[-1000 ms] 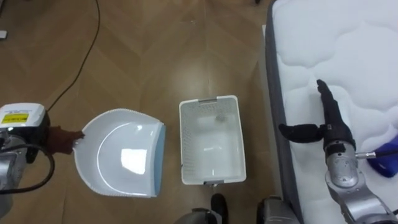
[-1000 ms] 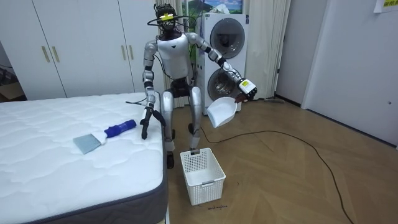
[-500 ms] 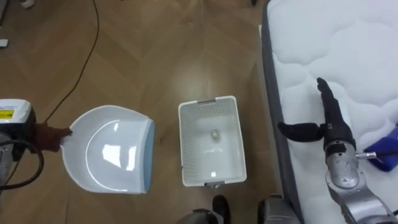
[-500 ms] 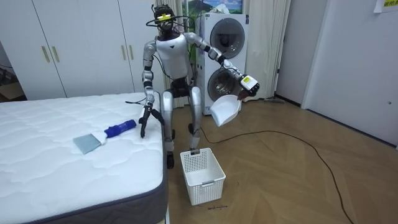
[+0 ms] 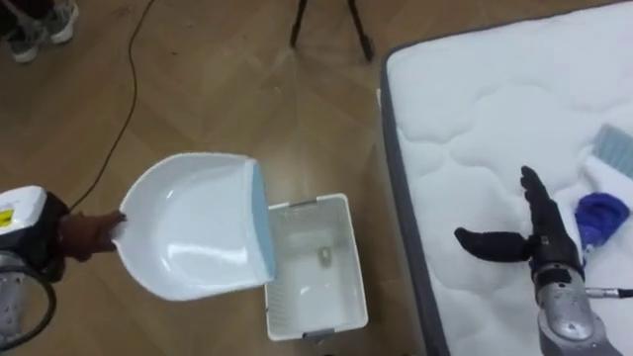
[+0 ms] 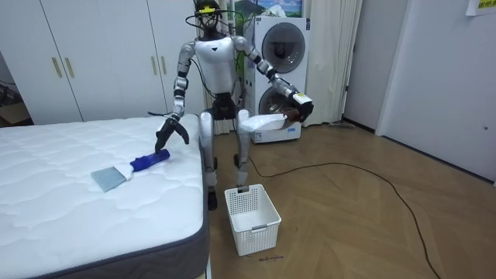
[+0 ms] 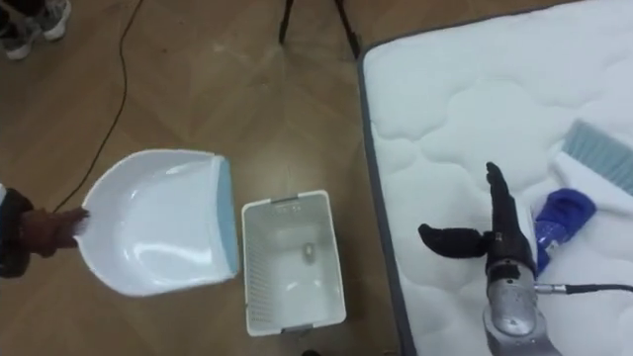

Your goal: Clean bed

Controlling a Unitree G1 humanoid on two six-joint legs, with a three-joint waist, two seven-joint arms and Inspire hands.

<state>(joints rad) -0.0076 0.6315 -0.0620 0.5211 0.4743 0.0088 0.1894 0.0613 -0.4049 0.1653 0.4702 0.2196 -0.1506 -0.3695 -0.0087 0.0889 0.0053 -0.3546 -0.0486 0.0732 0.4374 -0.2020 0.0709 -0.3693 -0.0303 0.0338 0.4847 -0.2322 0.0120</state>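
dustpan held out over the floor, brush lying on the bed

the robot stands on the wooden floor [image 5: 227,89] at the corner of the bed [image 6: 46,170], with the stacked washing machines [image 6: 283,43] behind it; its left hand [image 5: 84,233] is curled round the handle of the white dustpan [image 5: 193,222] and holds it out to the side, about level; seen from its head, the pan sits at nine o'clock of the white basket [image 5: 353,265] and its blue lip overlaps the basket's left rim; the basket stands on the floor just beside the mattress edge, with one small pale scrap [image 5: 323,257] lying in its bottom; the right hand [image 5: 542,245] hovers over the quilted mattress, fingers straight, thumb spread wide, holding nothing; the brush [image 5: 600,213] lies on the bed at about two o'clock of that hand, near it but not touching, its blue handle towards the hand and its pale bristles further off
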